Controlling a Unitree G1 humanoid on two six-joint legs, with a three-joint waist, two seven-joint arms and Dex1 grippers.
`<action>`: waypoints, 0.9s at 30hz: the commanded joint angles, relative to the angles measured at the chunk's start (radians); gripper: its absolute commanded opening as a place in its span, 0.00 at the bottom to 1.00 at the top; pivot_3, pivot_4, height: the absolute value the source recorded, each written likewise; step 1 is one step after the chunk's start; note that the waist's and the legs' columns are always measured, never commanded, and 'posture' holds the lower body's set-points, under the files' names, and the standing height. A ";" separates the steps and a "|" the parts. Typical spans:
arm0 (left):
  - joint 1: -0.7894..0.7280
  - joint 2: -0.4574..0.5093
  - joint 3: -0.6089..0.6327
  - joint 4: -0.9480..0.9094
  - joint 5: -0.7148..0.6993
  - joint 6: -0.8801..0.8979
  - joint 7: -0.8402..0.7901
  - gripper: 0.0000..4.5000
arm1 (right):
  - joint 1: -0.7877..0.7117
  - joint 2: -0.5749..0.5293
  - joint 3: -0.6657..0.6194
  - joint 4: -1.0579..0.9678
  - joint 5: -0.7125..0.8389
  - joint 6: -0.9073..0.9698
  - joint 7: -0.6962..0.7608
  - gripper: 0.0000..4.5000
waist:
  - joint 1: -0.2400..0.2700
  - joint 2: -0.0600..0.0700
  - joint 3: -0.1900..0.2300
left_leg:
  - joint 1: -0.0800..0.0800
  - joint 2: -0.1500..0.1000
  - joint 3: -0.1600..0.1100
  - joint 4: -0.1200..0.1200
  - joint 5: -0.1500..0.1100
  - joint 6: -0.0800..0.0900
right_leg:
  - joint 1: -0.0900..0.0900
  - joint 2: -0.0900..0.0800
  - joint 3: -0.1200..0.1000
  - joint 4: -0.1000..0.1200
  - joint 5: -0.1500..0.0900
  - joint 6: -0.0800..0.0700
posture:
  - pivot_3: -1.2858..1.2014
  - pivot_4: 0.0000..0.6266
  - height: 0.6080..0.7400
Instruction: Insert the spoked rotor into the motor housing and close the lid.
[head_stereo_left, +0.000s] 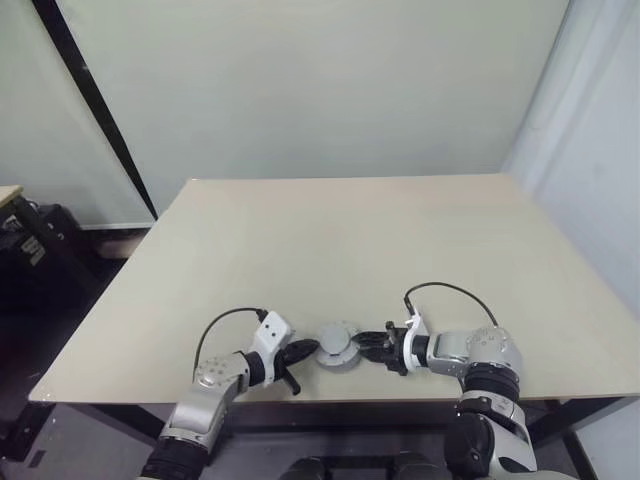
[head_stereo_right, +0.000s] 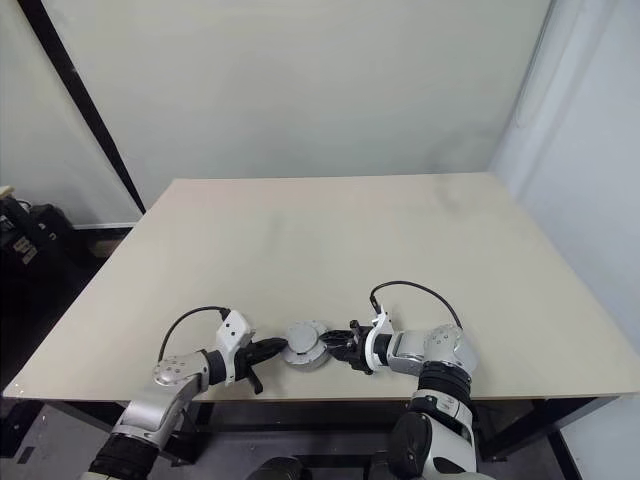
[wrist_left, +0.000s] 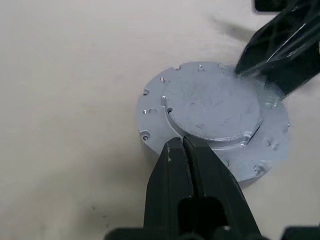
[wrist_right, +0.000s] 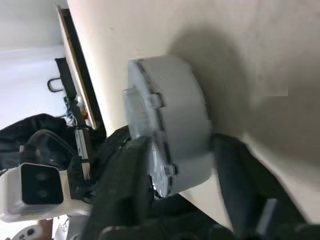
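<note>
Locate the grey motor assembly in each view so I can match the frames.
Left eye: motor low centre, near the table's front edge, between both grippers.
Right eye: motor low, just left of centre, same spot.
Left wrist: motor centre right, lid side up, past the shut left gripper.
Right wrist: motor centre, seen side-on, between the right gripper's fingers.
Shared landmark: the left gripper's black fingers at the motor's edge.
</note>
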 joint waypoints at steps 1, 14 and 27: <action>-0.007 -0.004 -0.029 -0.003 0.010 0.005 -0.012 0.00 | -0.004 0.067 0.012 -0.013 0.037 0.002 -0.009 0.28 | 0.000 0.001 -0.001 | 0.001 0.000 0.000 0.000 0.000 0.000 | 0.001 0.000 0.000 0.000 0.000 0.000 | 0.52 0.00 1.00; -0.008 -0.009 -0.017 -0.007 0.001 0.014 -0.006 0.00 | 0.032 0.065 0.059 -0.040 0.060 0.009 -0.007 0.28 | 0.000 0.001 -0.001 | 0.001 0.001 0.000 -0.001 0.000 0.000 | 0.000 0.000 0.000 0.000 0.000 0.000 | 0.52 0.00 1.00; -0.028 0.015 0.127 -0.076 -0.098 0.169 0.028 0.66 | 0.052 0.067 0.073 -0.057 0.081 -0.004 -0.013 0.27 | -0.002 0.001 -0.001 | 0.000 0.001 -0.001 -0.002 0.000 0.000 | -0.001 0.000 0.000 -0.001 0.000 0.000 | 0.52 0.00 1.00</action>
